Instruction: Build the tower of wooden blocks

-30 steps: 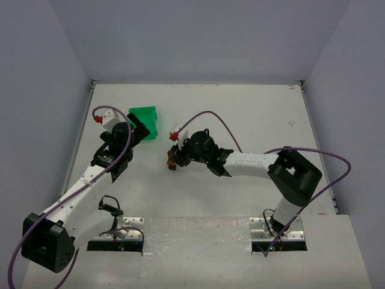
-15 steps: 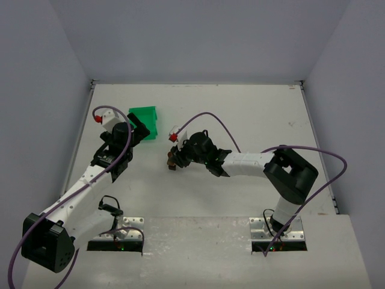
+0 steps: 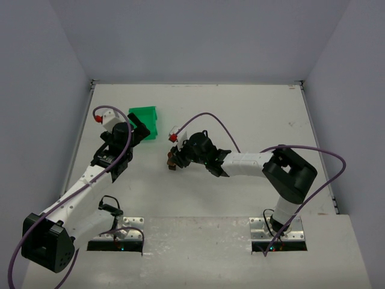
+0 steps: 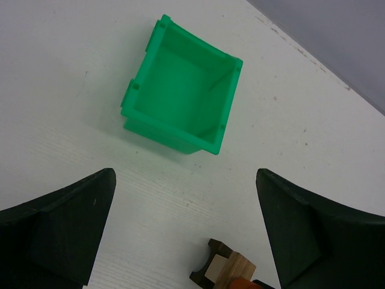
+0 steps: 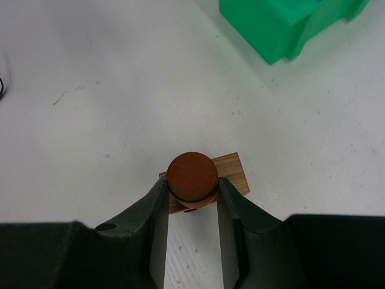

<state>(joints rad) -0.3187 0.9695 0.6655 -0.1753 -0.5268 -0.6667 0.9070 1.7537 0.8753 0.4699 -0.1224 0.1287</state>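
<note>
The wood block tower (image 3: 172, 160) stands mid-table as a small stack. In the right wrist view my right gripper (image 5: 191, 188) is shut on a reddish-brown round piece (image 5: 192, 176), held upright on top of a tan bar (image 5: 231, 171). In the left wrist view the stack shows at the bottom edge: a dark arch block (image 4: 210, 265), a pale piece and the tan bar (image 4: 233, 271). My left gripper (image 4: 186, 232) is open and empty, hovering between the green bin and the stack, apart from both.
A green plastic bin (image 3: 145, 122) stands at the back left; in the left wrist view the bin (image 4: 180, 87) is empty. Its corner shows in the right wrist view (image 5: 283, 27). Grey walls enclose the white table (image 3: 240, 108).
</note>
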